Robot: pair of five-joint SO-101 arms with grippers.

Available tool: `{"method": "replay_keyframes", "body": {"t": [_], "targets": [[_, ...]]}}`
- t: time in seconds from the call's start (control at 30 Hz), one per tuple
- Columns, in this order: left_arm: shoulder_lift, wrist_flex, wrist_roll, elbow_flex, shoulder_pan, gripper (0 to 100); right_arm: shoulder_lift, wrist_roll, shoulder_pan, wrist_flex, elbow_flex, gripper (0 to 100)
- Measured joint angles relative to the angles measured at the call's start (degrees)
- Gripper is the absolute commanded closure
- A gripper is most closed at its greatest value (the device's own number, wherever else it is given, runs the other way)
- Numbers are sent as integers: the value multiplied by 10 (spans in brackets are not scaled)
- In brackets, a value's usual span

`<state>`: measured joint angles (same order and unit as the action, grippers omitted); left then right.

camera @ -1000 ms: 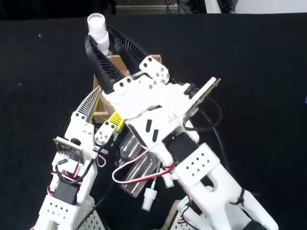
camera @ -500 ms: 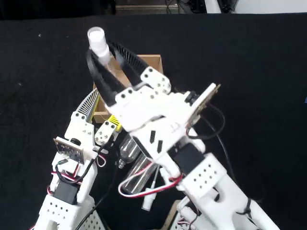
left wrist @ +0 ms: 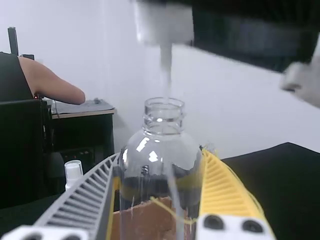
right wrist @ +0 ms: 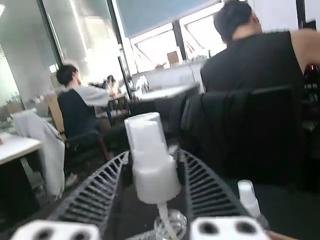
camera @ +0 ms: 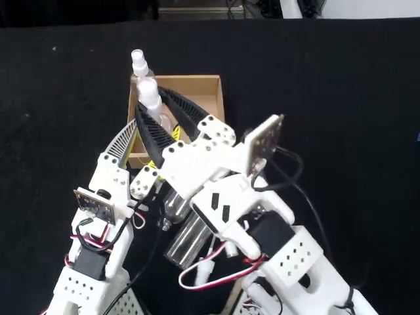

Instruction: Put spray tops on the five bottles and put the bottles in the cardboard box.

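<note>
My left gripper (left wrist: 161,161) is shut on an upright clear bottle (left wrist: 161,150) whose neck is open; grey and yellow fingers flank its sides. My right gripper (camera: 151,100) is opening around a white spray top (camera: 148,92), above that bottle beside the cardboard box (camera: 203,80). In the right wrist view the spray top (right wrist: 150,160) sits between the black fingers, and its thin tube hangs down to the bottle's mouth (right wrist: 170,227). From the left wrist view, the spray top (left wrist: 164,20) hangs just over the neck. A bottle with a spray top (camera: 139,63) stands in the box.
Clear uncapped bottles (camera: 187,233) lie on the black table under the right arm, with a loose spray top (camera: 205,270) near them. Both arm bases crowd the near edge. People sit at desks in the room behind.
My right gripper has brought the spray top down to just over the held bottle's mouth. The left arm has kept still.
</note>
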<state>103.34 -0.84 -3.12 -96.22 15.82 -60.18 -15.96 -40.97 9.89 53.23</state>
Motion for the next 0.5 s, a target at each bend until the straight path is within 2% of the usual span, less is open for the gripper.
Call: {"method": "replay_keyframes", "body": {"t": [0.13, 0.3, 0.5], "targets": [[0, 0, 0, 0, -1, 960, -4, 0, 0, 76, -32, 848], [0, 0, 0, 0, -1, 960, -4, 0, 0, 120, -66, 855], [0, 0, 0, 0, -1, 960, -4, 0, 0, 193, -105, 987]]}}
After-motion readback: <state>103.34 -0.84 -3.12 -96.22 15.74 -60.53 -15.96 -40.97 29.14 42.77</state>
